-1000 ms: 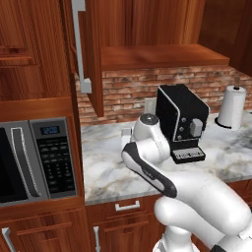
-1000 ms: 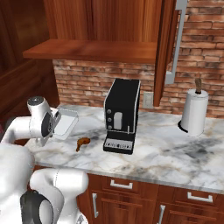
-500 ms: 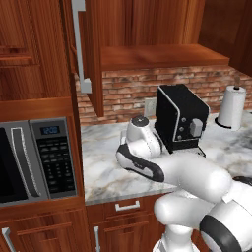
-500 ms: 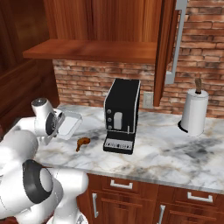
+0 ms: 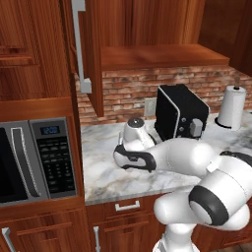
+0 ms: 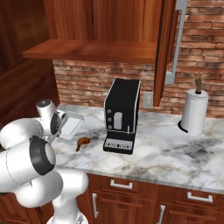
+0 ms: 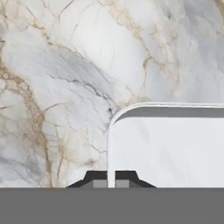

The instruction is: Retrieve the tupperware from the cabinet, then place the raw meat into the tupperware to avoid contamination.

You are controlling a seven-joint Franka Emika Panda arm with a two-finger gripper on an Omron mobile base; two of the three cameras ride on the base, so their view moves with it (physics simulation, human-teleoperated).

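The tupperware, a shallow white rectangular container, is low over the marble counter left of the coffee machine. It is tilted. My gripper is shut on its near wall. In the hand view that thin white wall runs between my gripper fingertips, with the tupperware floor to the right. The raw meat, a small reddish-brown drumstick, lies on the counter just in front of the tupperware. The cabinet door stands open above; it also hangs at the upper right.
A black coffee machine stands mid-counter, also in the left base view. A paper towel roll is at the far right. A microwave is built in left of the counter. Drawers sit below the counter edge.
The arm's elbow has swung forward and to the right. The hand and the held tupperware have sunk slightly towards the counter.
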